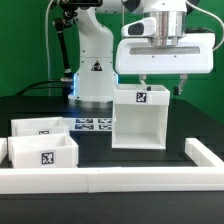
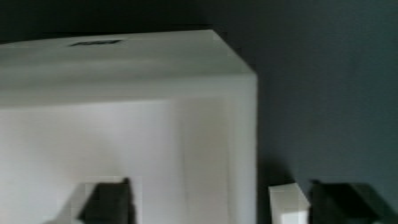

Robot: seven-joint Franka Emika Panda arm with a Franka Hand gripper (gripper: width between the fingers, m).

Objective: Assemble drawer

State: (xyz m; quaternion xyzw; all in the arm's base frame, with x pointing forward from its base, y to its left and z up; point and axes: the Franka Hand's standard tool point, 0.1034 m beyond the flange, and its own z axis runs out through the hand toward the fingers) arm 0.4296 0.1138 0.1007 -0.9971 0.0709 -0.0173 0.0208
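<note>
The drawer's white cube-like shell (image 1: pixel 140 120) stands upright mid-table, open side to the front, with a black-and-white tag on its top front. Two shallow white trays, one behind (image 1: pixel 40 127) and one in front (image 1: pixel 45 151), lie at the exterior view's left, each with a tag. My gripper (image 1: pixel 163 86) hangs just above the shell's top, towards its right wall. In the wrist view the shell (image 2: pixel 125 90) fills the left two-thirds of the frame. My gripper (image 2: pixel 199 200) is open, with one finger (image 2: pixel 107 202) inside the shell and the other (image 2: pixel 294 200) outside the wall. Neither pad visibly touches it.
The marker board (image 1: pixel 95 125) lies flat behind the trays, in front of the robot base (image 1: pixel 95 70). A long low white border rail (image 1: pixel 110 181) runs along the front and up the exterior view's right side (image 1: pixel 207 155).
</note>
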